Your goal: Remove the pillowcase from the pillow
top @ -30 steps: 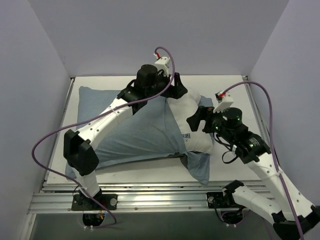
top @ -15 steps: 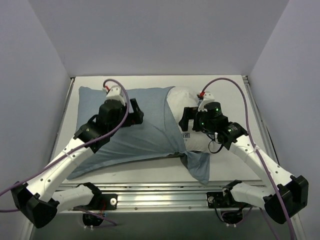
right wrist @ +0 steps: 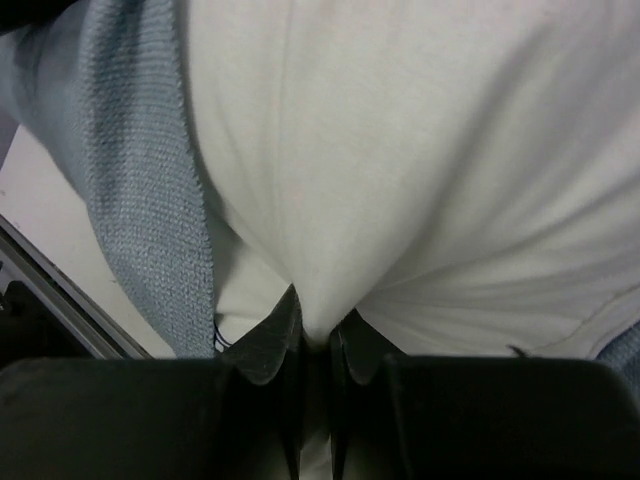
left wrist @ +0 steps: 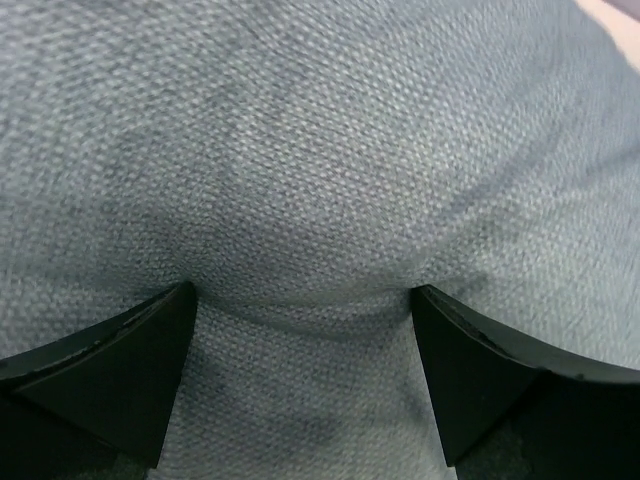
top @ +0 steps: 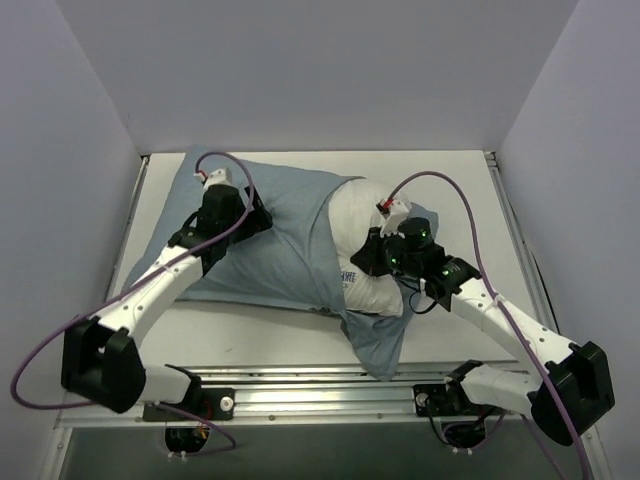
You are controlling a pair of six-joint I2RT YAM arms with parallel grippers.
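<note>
Blue-grey cloth is filling our left wrist view: we are watching the left jaws, spread wide, pressing down into the pillowcase (left wrist: 320, 150) with the fabric bulging up between them. Over on the right, the right jaws are pinching a fold of the white pillow (right wrist: 420, 150), closed tight on it just beside the case's open hem. The pillow is lying across the tabletop (top: 470, 190), its right end poking out bare, the rest sitting inside the pillowcase
</note>
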